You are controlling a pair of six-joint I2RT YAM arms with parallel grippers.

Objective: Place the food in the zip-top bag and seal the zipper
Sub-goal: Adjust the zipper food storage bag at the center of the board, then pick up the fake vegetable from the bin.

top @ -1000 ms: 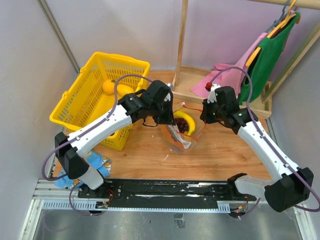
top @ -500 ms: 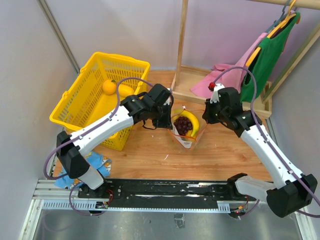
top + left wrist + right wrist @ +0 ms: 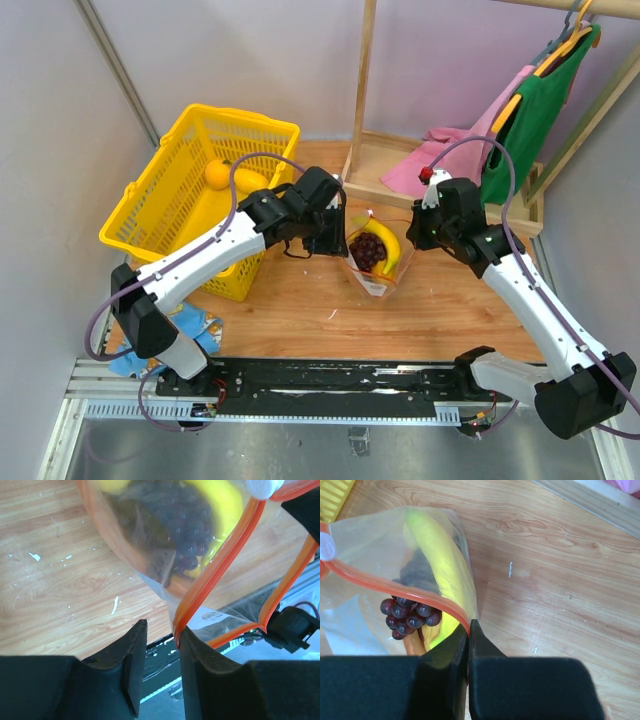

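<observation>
The zip-top bag hangs between my two grippers over the wooden table. It holds the food: a yellow banana and dark grapes. My right gripper is shut on the end of the red zipper. The white slider sits at the far end of that strip. My left gripper stands open. The zipper rests against the tip of its right finger, between the jaws. The grapes show through the clear bag.
A yellow basket with round yellow-orange fruits stands at the left, close to my left arm. A wooden rack with pink and green cloths is behind the bag. A blue packet lies at the near left.
The bag still hangs between my grippers, and my right gripper rose slightly. My left gripper's jaws have opened and released the zipper strip.
</observation>
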